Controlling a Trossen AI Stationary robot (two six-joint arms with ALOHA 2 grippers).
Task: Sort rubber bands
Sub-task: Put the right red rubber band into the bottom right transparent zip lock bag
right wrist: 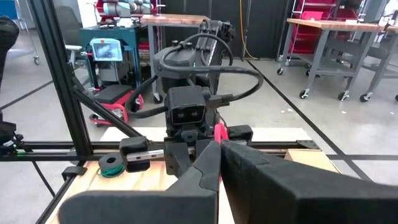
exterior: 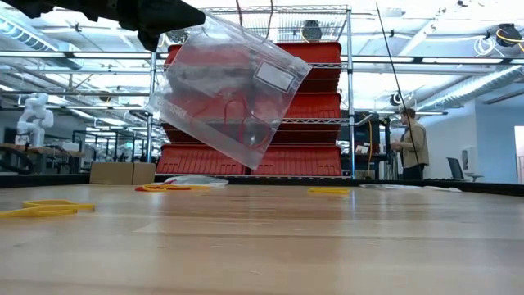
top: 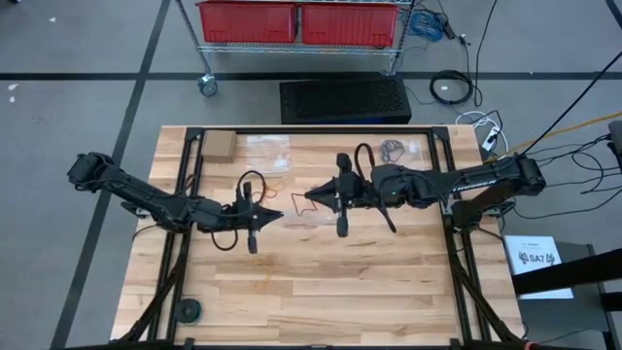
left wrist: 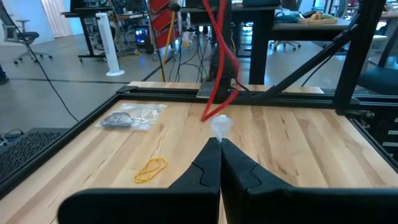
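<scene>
Overhead, one pincer pinches a clear bag, the other a red rubber band.

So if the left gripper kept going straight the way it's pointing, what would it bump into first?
Probably the red band hanging from the right gripper. The left gripper, shut on a corner of the clear plastic bag, points toward it across a short gap, with the bag between them.

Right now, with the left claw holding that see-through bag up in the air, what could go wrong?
The right gripper pinches a red band, and the clear bag hangs tilted from the shut left gripper alone, pinched only by an edge. It might slip out and drop. Yellow bands lie unsorted on the table.
</scene>
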